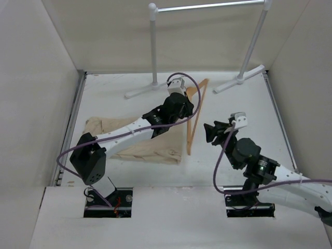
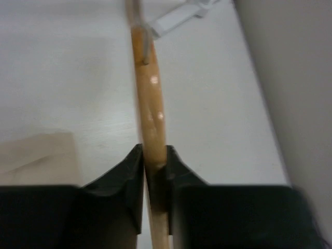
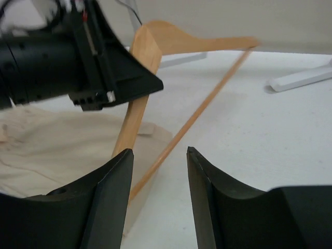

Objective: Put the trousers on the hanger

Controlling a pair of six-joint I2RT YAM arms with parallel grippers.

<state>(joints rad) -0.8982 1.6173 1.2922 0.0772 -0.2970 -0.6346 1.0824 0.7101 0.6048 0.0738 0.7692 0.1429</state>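
The beige trousers (image 1: 150,142) lie folded on the table at the left middle, partly under my left arm; they also show in the right wrist view (image 3: 52,150). The orange-tan wooden hanger (image 1: 196,116) stands tilted beside them. My left gripper (image 1: 182,106) is shut on the hanger's arm, seen clamped between the jaws in the left wrist view (image 2: 154,161). My right gripper (image 1: 211,132) is open and empty, just right of the hanger; in the right wrist view (image 3: 158,161) the hanger (image 3: 192,122) lies ahead of the jaws.
A white-and-silver garment rack (image 1: 207,8) stands at the back, its feet (image 1: 239,80) on the table. White walls enclose the table on the left, right and back.
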